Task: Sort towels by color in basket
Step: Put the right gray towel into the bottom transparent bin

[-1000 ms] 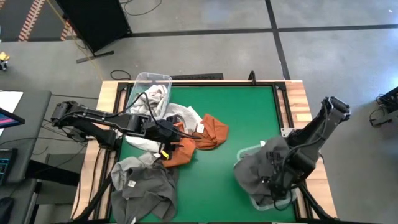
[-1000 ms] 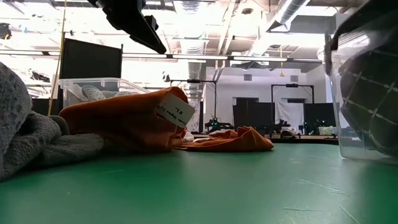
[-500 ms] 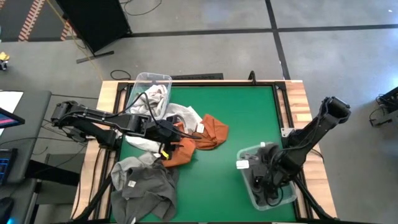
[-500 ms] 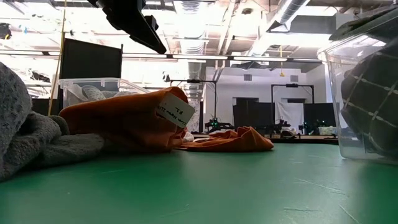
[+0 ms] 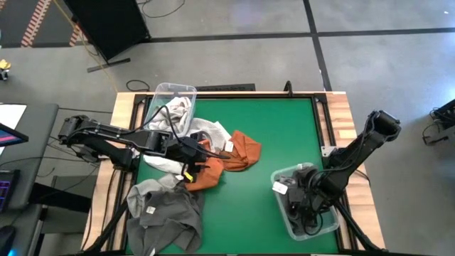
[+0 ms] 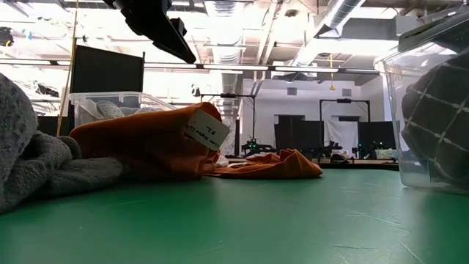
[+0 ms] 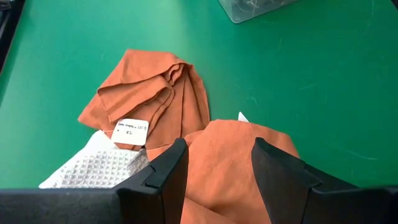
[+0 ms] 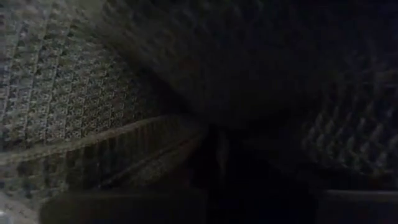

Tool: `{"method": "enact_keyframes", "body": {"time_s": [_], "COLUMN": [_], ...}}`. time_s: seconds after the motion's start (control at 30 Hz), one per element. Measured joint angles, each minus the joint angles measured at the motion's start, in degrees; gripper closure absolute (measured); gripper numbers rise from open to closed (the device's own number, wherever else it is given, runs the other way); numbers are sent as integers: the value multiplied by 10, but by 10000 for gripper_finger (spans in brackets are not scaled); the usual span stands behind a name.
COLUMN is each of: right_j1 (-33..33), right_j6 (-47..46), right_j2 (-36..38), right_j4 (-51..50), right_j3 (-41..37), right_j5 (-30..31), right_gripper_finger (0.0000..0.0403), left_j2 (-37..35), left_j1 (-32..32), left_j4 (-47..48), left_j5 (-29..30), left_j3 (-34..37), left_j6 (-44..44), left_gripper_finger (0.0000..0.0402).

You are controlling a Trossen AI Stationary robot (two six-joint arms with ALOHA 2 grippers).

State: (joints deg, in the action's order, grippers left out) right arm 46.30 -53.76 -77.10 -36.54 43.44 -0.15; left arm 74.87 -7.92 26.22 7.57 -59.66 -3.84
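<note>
Right gripper [image 5: 304, 208] is buried in the dark grey towel [image 5: 313, 203] inside the clear bin [image 5: 288, 226]; finger state: cannot tell. Left gripper [image 7: 214, 163] hovers with fingers part open over the rust orange towel [image 7: 233, 158] left of that bin. Risk: cloth snags on withdrawal, dragging the towel out or tipping the bin off the bench [image 5: 277, 135].

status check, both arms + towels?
Right tool down in clear bin, buried in dark towel. Left tool open over orange towel. Nothing blocking.
</note>
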Motion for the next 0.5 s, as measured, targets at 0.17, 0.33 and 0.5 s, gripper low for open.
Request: {"method": "enact_keyframes", "body": {"time_s": [0.17,0.33,0.5], "right_j1": [0,-6,-22], "right_j6": [7,27,65], "right_j2": [-1,-1,-1], "right_j4": [-32,-116,-172], "right_j3": [39,111,193], "right_j5": [-3,-3,2], "right_gripper_finger": [271,211,184], "left_j2": [0,0,0], "left_j1": [0,0,0], "left_j4": [0,-17,-25], "left_j5": [0,0,0], "left_j3": [0,0,0], "left_j6": [0,-4,4], "left_gripper_finger": [234,234,234]}}
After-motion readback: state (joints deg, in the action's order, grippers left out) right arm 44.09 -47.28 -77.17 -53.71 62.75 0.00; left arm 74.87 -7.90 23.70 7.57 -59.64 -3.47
